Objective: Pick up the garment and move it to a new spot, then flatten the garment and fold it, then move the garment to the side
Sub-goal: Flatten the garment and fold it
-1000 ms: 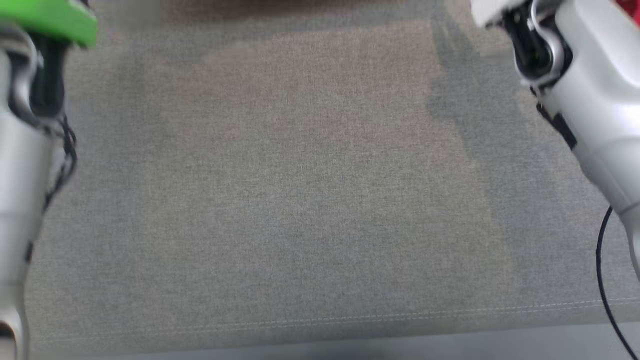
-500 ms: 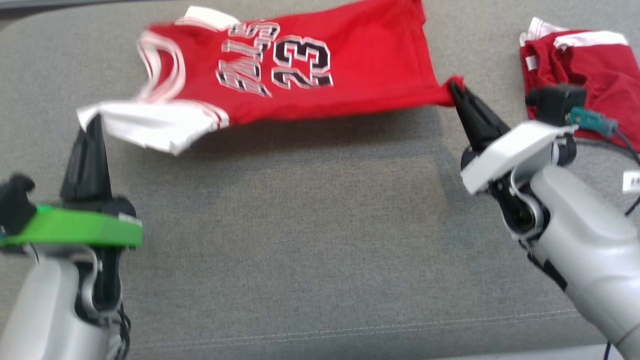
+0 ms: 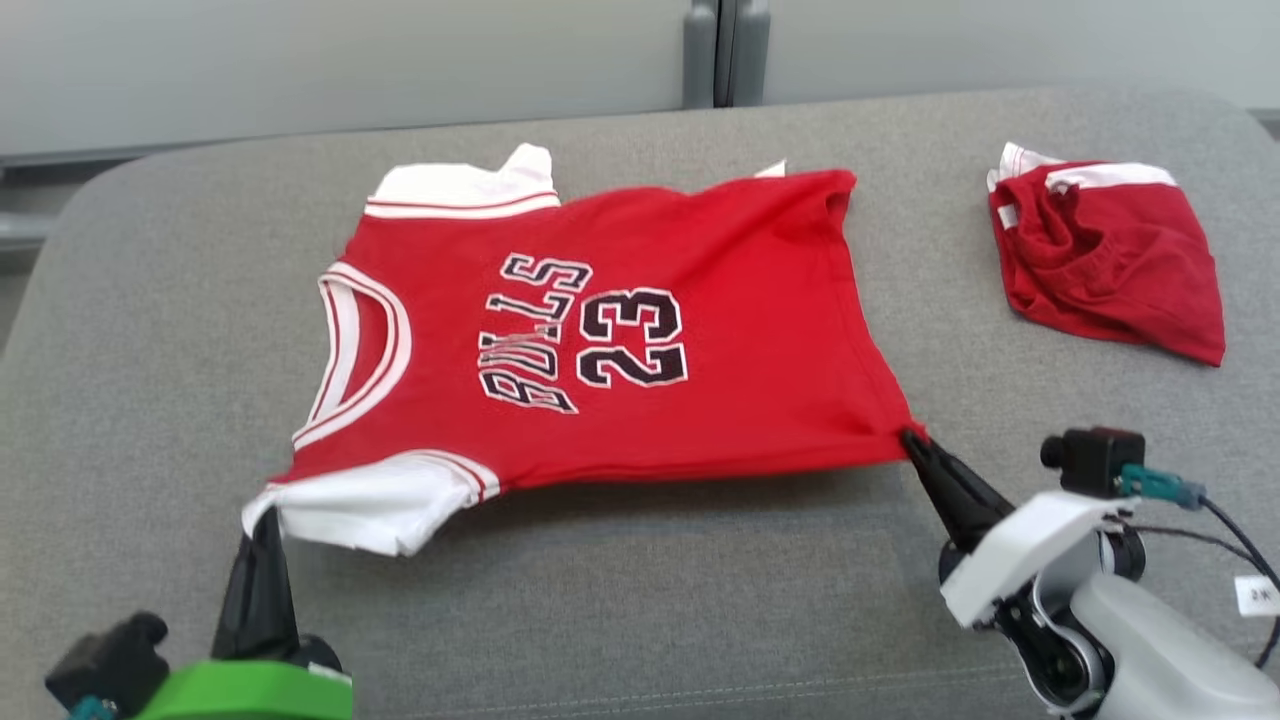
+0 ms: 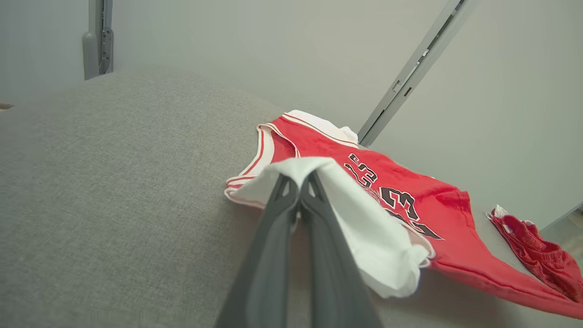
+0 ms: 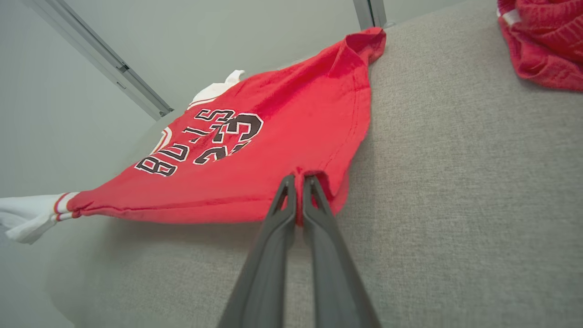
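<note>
The garment (image 3: pixel 620 330) is a red jersey with white sleeves and black "BULLS 23" lettering, spread face up across the grey cushion (image 3: pixel 640 600), neck hole toward the left. My left gripper (image 3: pixel 262 513) is shut on the near white sleeve (image 4: pixel 346 205), which lifts off the cushion. My right gripper (image 3: pixel 908 437) is shut on the near corner of the red hem (image 5: pixel 314 182). The near edge hangs taut between the two grips, slightly raised. In the left wrist view the left gripper (image 4: pixel 298 175) pinches white cloth; in the right wrist view the right gripper (image 5: pixel 298 178) pinches red cloth.
A second red garment with white trim (image 3: pixel 1100 260) lies crumpled at the cushion's far right. A grey wall with a vertical metal strip (image 3: pixel 720 50) stands behind the cushion. Bare cushion lies in front of the jersey, down to the stitched front seam (image 3: pixel 700 690).
The head camera has swung upward, from bare cushion to the whole jersey. The jersey now lies flatter and more spread out, still held by sleeve and hem corner.
</note>
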Available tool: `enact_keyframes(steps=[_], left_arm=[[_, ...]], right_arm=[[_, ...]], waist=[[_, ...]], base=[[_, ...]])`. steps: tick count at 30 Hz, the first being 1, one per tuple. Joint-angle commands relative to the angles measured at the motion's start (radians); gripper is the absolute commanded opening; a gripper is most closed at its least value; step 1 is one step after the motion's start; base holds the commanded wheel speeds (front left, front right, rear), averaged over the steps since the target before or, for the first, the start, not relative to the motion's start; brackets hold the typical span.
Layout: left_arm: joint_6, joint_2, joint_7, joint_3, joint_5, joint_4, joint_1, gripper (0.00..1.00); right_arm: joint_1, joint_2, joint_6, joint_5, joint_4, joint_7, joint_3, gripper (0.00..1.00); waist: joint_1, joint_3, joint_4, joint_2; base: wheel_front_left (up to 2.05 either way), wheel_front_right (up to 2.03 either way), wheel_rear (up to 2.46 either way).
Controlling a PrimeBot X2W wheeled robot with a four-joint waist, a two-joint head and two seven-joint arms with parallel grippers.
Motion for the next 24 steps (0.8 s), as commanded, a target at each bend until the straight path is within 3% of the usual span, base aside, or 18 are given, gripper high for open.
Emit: enact_keyframes(steps=[1, 11, 24], left_arm=[[-0.003, -0.014, -0.004, 0.013, 0.008, 0.001, 0.041, 0.00], [-0.013, -0.066, -0.004, 0.049, 0.022, 0.046, 0.180, 0.00], [-0.009, -0.060, -0.004, 0.004, 0.085, 0.181, 0.159, 0.00]], right_arm=[[0.036, -0.016, 0.000, 0.009, -0.009, 0.006, -0.005, 0.00], [0.213, -0.025, 0.000, 0.013, -0.065, 0.062, -0.050, 0.00], [0.279, 0.015, 0.000, -0.121, -0.021, 0.114, -0.126, 0.00]], waist=[[0.0001, -0.046, 0.003, -0.0001], [0.0001, -0.099, 0.004, -0.0001], [0.0001, -0.104, 0.014, -0.0001]], base=[[0.00, 0.00, 0.00], [0.00, 0.00, 0.00], [0.00, 0.00, 0.00]])
